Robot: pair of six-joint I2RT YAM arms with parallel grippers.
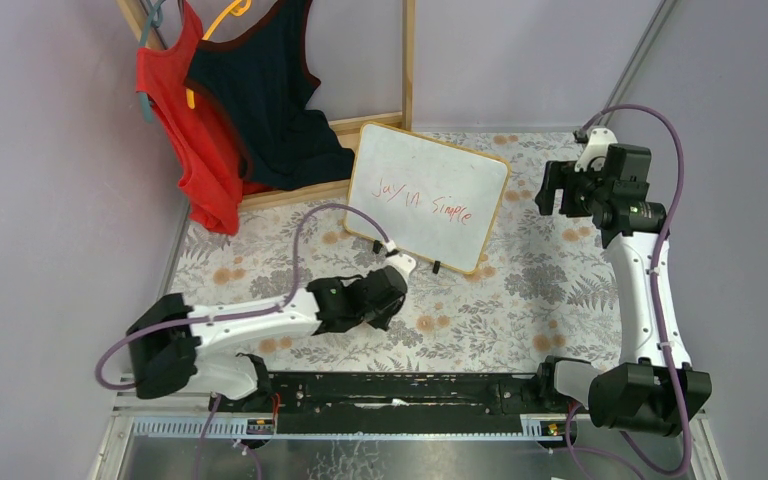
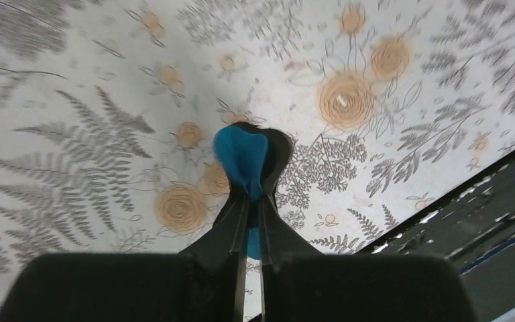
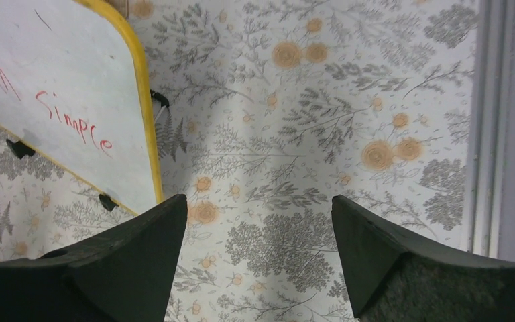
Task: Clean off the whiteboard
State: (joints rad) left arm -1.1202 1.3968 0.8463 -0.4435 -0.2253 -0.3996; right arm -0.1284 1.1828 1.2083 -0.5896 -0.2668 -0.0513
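The whiteboard [image 1: 425, 195] has a light wooden frame and small black feet. It stands tilted at the back middle of the table and bears red handwriting. Its right part also shows in the right wrist view [image 3: 53, 100]. My left gripper [image 1: 392, 285] is low over the cloth, just in front of the board's lower left corner. In the left wrist view it [image 2: 253, 194] is shut on a small blue eraser piece [image 2: 241, 154] that sticks out past the fingertips. My right gripper [image 1: 552, 190] is open and empty, raised to the right of the board [image 3: 258, 204].
A floral tablecloth [image 1: 520, 290] covers the table. A wooden clothes rack [image 1: 407, 60] with a red top [image 1: 185, 130] and a dark top [image 1: 270, 100] stands at the back left. A black rail [image 1: 400, 390] runs along the near edge.
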